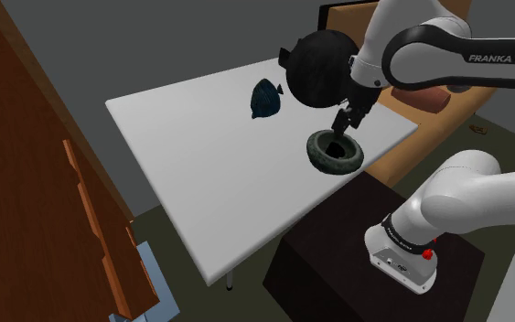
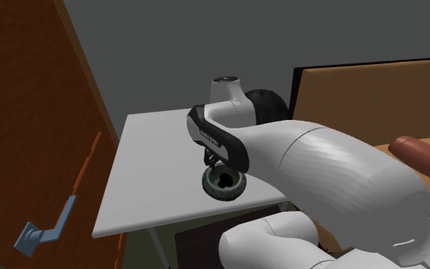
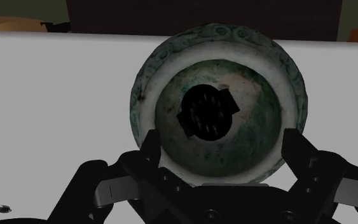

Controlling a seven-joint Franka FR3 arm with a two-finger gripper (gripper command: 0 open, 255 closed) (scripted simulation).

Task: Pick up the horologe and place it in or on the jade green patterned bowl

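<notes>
The green patterned bowl (image 1: pixel 336 153) sits on the white worktop (image 1: pixel 200 155), close to the edge that faces the dark stand (image 1: pixel 337 265) and not far from the corner at the shoulder view's right. In the wrist view, a small black timepiece (image 3: pixel 208 114) lies flat in the middle of the bowl's well, ringed by mottled green glaze and apart from the pale rim all round.

The gripper (image 3: pixel 223 143) hangs directly over the bowl, pointing down. Its 2 fingers (image 3: pixel 151 153) are spread wide, 1 at each side of the bowl's rim as seen from the hand. They clasp nothing, and the timepiece sits well below them. In the shoulder view the gripper (image 1: pixel 343 126) is just above the rim.

A large black ball (image 1: pixel 319 69) stands near the worktop's far edge, just behind the arm's wrist. A dark blue object (image 1: pixel 266 99) lies to the shoulder view's left of the ball, apart from it and also near the far edge.

From the bowl toward the shoulder view's left and lower left, the worktop is a broad bare stretch out to its edges. A tall brown wooden cabinet (image 1: pixel 26 183) stands beyond that side, and a wooden-framed piece of furniture (image 2: pixel 373 99) beyond the opposite corner.
</notes>
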